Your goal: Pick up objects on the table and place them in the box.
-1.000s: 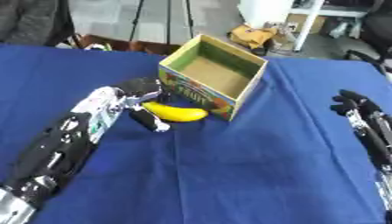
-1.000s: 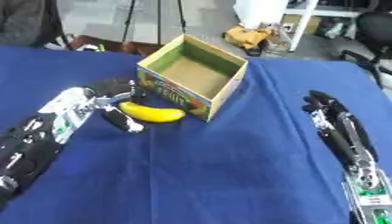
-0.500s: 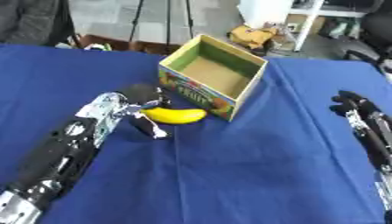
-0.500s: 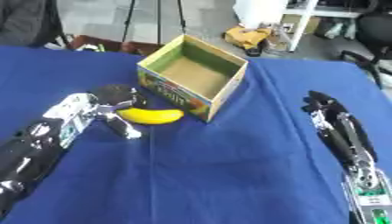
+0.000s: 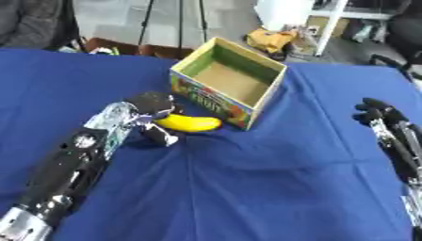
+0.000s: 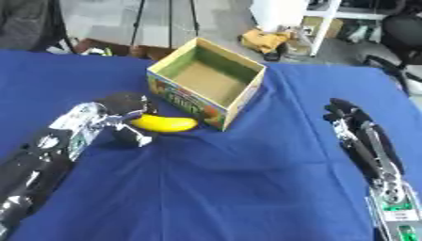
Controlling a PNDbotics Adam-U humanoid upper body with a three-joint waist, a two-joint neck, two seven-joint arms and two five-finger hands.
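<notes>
A yellow banana [image 5: 190,123] lies on the blue cloth against the near left wall of the open cardboard box [image 5: 231,82], whose inside is bare. My left hand [image 5: 145,109] is at the banana's left end, with dark fingers [image 5: 153,100] arched above it and the thumb [image 5: 159,135] stretched out below it. The banana's end sits in the gap between them and still rests on the cloth. My right hand [image 6: 353,118] is held open above the right side of the table, its fingers straight and pointing away, holding nothing.
The blue cloth [image 5: 247,188] covers the whole table. Beyond the far edge there are tripod legs [image 5: 180,19], a white frame and clutter on the floor. The box has printed fruit pictures on its front wall.
My left hand stays at the banana's left end, with its thumb shifted a little lower. The banana, the box and my right hand have not moved.
</notes>
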